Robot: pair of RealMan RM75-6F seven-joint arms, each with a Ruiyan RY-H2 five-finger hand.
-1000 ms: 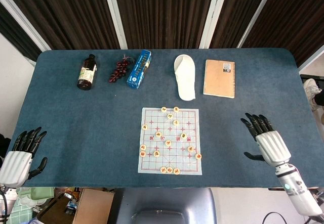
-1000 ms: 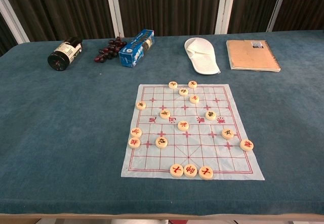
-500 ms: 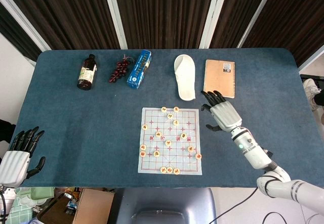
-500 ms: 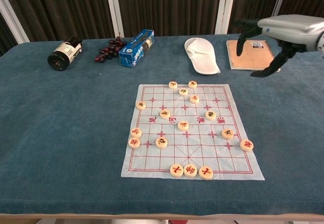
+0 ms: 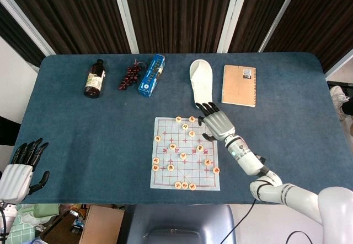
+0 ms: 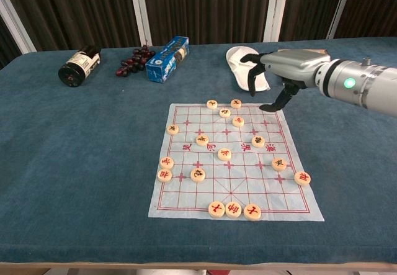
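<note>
Chest view shows your right hand (image 6: 273, 76) with fingers spread and curved, empty, above the chess board's (image 6: 248, 191) one o'clock corner; nearest piece (image 6: 236, 103) sits untouched, so picking remains.

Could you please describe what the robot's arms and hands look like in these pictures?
Each robot hand has a ribbed silver-grey back and black fingers. The right robot hand sits on a glossy white and silver segmented arm with dark joint bands and a small lit green light near the wrist. Of the left robot hand only the hand itself shows clearly.
</note>
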